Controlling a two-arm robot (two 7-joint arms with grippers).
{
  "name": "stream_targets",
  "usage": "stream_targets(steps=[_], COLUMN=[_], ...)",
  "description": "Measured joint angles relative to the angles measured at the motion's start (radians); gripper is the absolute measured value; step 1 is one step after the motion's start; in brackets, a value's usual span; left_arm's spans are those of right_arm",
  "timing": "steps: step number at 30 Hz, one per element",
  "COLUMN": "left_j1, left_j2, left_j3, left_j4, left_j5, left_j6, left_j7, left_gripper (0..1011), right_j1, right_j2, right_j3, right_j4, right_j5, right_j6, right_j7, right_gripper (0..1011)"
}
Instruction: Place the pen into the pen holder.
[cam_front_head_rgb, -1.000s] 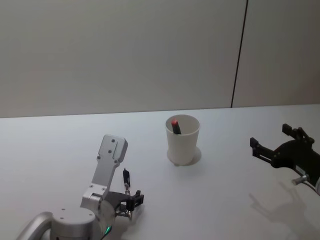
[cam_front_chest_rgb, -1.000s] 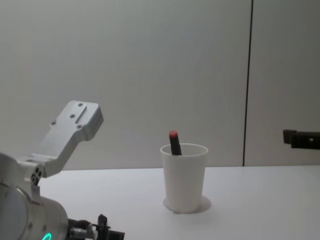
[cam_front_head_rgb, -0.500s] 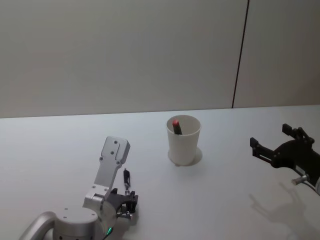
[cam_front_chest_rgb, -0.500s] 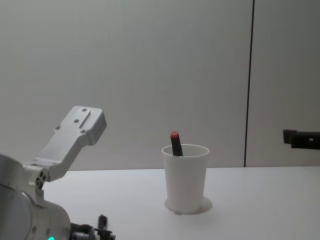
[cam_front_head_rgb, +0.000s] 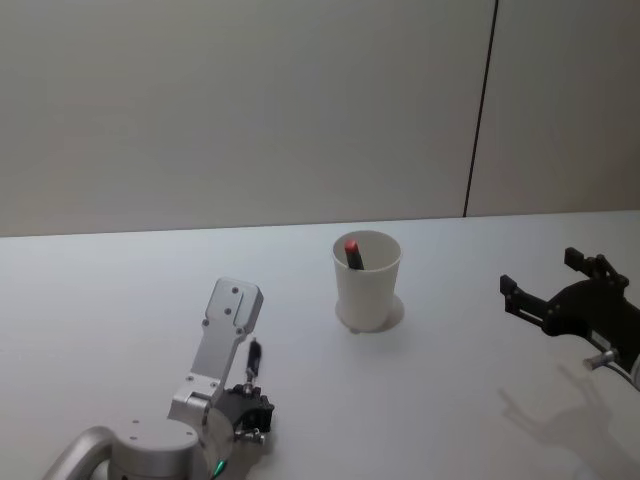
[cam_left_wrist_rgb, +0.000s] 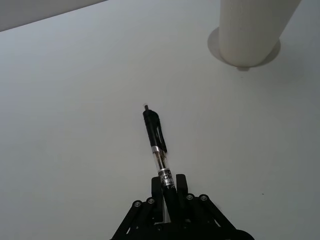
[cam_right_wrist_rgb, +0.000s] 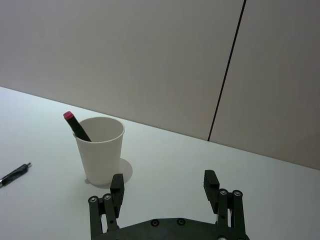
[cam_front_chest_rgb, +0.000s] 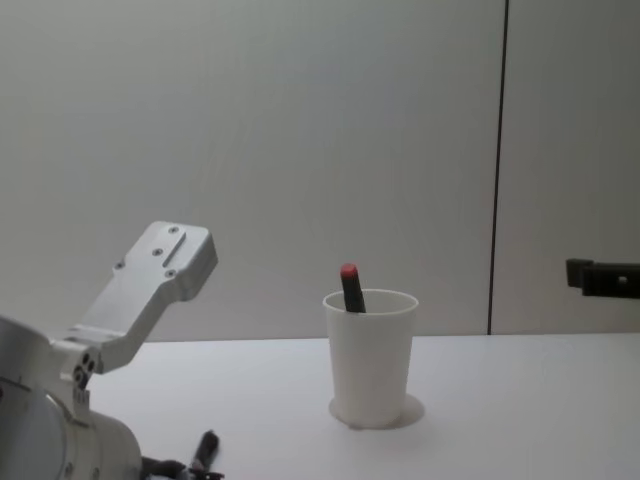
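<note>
The pen holder (cam_front_head_rgb: 366, 283) is a plain white paper cup standing upright mid-table, also in the chest view (cam_front_chest_rgb: 370, 355) and both wrist views (cam_left_wrist_rgb: 250, 30) (cam_right_wrist_rgb: 100, 150). A dark, red-capped pen (cam_front_head_rgb: 352, 250) (cam_front_chest_rgb: 350, 287) (cam_right_wrist_rgb: 75, 125) leans inside it. Near the table's front left, my left gripper (cam_front_head_rgb: 252, 392) (cam_left_wrist_rgb: 167, 184) is shut on one end of a black pen (cam_front_head_rgb: 254, 358) (cam_left_wrist_rgb: 156, 142) (cam_front_chest_rgb: 207, 450). That pen is low over the table, and its free end points forward, to the left of the cup. My right gripper (cam_front_head_rgb: 560, 295) (cam_right_wrist_rgb: 165, 190) hovers open at the right, apart from the cup.
The white table (cam_front_head_rgb: 450, 400) runs back to a grey wall with a dark vertical seam (cam_front_head_rgb: 480, 110). My left arm's pale wrist link (cam_front_head_rgb: 230, 320) (cam_front_chest_rgb: 140, 290) rises above the gripper.
My left gripper has closed on the black pen, and the pen now tilts instead of standing upright. The cup and my right arm have not moved.
</note>
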Motion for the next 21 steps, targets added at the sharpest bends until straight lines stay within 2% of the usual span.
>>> stream_targets(steps=[9,21], left_j1=[0.003,0.007], left_j2=[-0.004,-0.006], left_j3=[-0.005,-0.017], left_j4=[-0.001,-0.008], left_j5=[0.012,0.030], left_j6=[0.005,-0.011], left_j7=[-0.007,-0.009], left_gripper=[144,139], right_j1=[0.000,0.000], right_j2=[0.000,0.000], right_j3=[0.000,0.000], right_j4=[0.000,0.000], right_j5=[0.000,0.000], right_j6=[0.000,0.000], right_j7=[0.000,0.000], right_gripper=[1001,1001])
